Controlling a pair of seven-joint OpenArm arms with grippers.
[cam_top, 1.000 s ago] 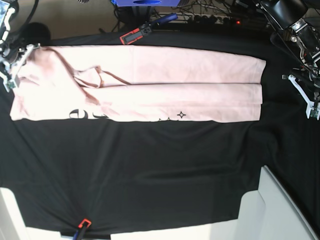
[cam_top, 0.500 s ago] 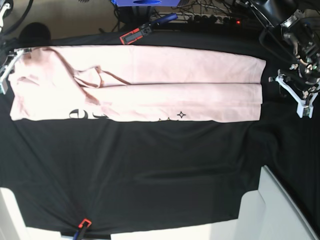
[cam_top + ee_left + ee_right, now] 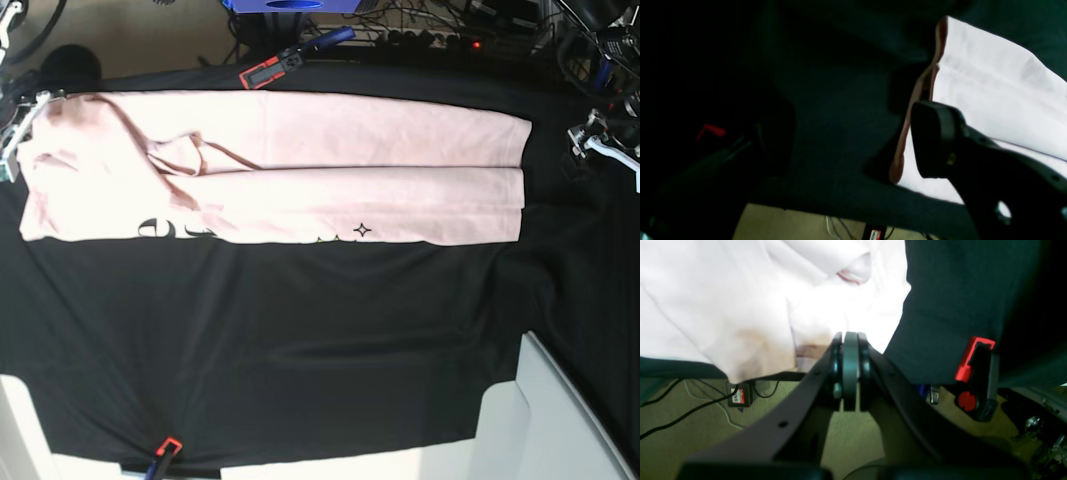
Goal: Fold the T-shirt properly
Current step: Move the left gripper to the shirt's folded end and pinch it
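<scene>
The large pale pink cotton T-shirt (image 3: 270,170) lies flat on the black table cloth (image 3: 300,340), drawn into a long horizontal band across the far half of the table. Its long sides are already turned in, so that overlapping layers run along its length, and a strip of black printed lettering (image 3: 175,231) shows along its near edge. The collar end, with its curved neckline seam, is toward the base view's left; the straight hem end is toward that view's right.

The right gripper (image 3: 850,340) sits at the collar-end corner with its pads pressed together. Pink fabric lies directly beyond its tips, but whether any cloth is pinched between them cannot be told. The left gripper (image 3: 610,150) hangs off the hem end, apart from the shirt; its wrist view shows one dark finger (image 3: 933,140) over the hem edge, the other hidden in shadow, so its spread cannot be read from the frames.

The shirt looks light, soft and limp. It will likely sag and crease wherever it is not supported, and the stacked layers may slide apart if only the top one is lifted. The sound places to take hold appear to be the two corners of one short end, pinching through all layers at once, then carrying that end over toward the other.
</scene>
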